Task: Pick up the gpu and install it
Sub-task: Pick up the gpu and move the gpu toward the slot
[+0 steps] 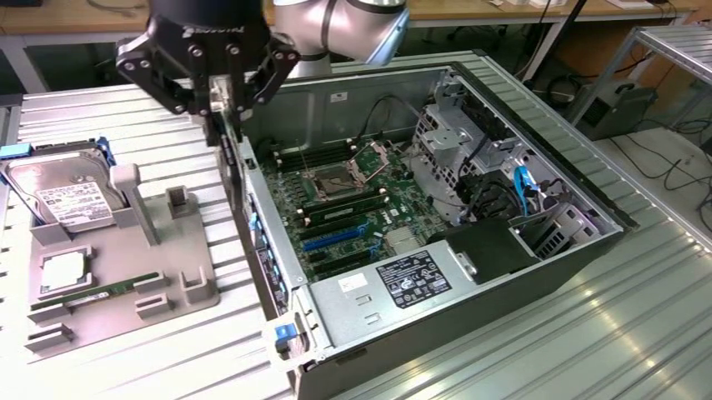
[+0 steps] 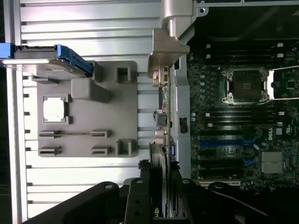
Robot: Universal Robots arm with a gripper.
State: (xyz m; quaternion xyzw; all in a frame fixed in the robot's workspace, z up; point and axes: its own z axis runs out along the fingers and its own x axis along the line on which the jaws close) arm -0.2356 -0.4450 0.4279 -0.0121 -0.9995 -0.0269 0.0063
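Note:
My gripper (image 1: pixel 219 104) is shut on the gpu (image 1: pixel 227 137), a thin dark card that hangs edge-down from the fingers. It is held in the air over the side wall of the open computer case (image 1: pixel 445 333), between the grey holder (image 1: pixel 122 275) and the motherboard (image 1: pixel 345 217). In the wrist view the gpu (image 2: pixel 161 60) appears edge-on, its silver bracket at the far end, running out from the gripper (image 2: pixel 158 196) along the case wall. The blue expansion slots (image 1: pixel 333 236) lie below and to the exterior view's right of the card.
The grey holder carries a hard drive (image 1: pixel 62 196) with a white label, a processor chip (image 1: pixel 63 273) and a green memory stick (image 1: pixel 95 296). Inside the case sit the open CPU socket (image 1: pixel 333 179), drive cages (image 1: pixel 456 142) and a power supply (image 1: pixel 406 283).

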